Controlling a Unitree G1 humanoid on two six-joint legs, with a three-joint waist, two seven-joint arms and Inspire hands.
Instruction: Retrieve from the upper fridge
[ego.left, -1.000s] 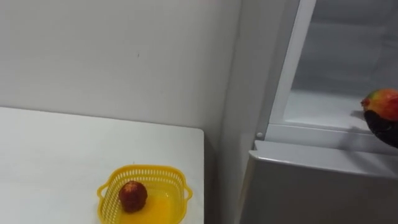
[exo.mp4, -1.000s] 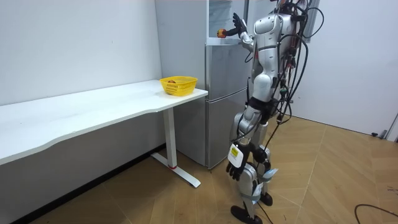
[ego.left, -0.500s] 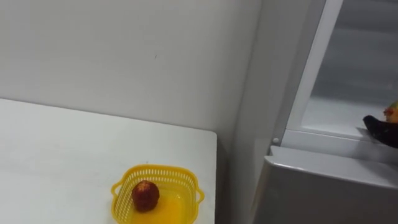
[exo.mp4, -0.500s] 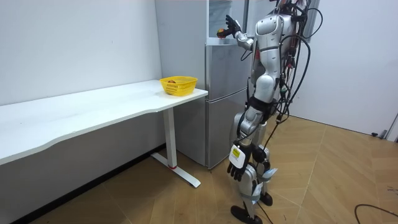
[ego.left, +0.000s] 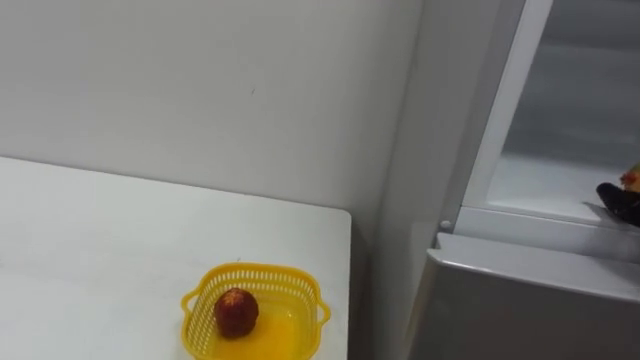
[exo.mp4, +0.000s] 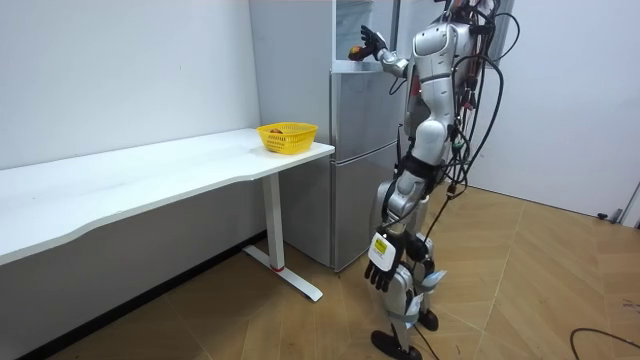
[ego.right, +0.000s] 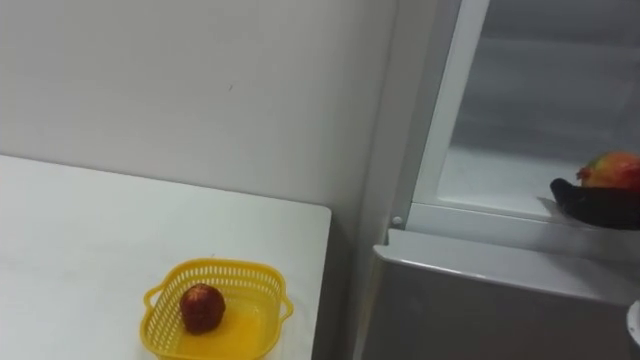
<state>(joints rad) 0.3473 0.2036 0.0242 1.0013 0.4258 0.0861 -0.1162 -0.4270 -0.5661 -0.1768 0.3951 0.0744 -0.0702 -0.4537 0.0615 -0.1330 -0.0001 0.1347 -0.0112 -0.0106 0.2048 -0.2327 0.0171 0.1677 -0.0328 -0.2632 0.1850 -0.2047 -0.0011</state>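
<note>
A red, orange and green fruit (ego.right: 612, 168) rests in my right hand (ego.right: 598, 208), whose dark fingers curl under it. Hand and fruit are at the front edge of the open upper fridge compartment (ego.right: 500, 180), just above its white shelf. The room view has me standing upright before the fridge (exo.mp4: 362, 160), right hand (exo.mp4: 373, 45) raised to the top opening with the fruit (exo.mp4: 356, 48). My left hand (exo.mp4: 381, 270) hangs open beside my leg. In the left eye view the right hand (ego.left: 622, 200) is at the right edge.
A yellow basket (ego.right: 215, 268) holding a dark red fruit (ego.right: 201, 307) stands on the white table (ego.right: 80, 240), near the corner next to the fridge. The lower fridge door (ego.right: 500, 300) is closed. A white wall lies behind the table.
The eye view has swung slightly left, so the basket and fridge sit further right in the picture. In the room view my right hand has turned and moved a little with the fruit.
</note>
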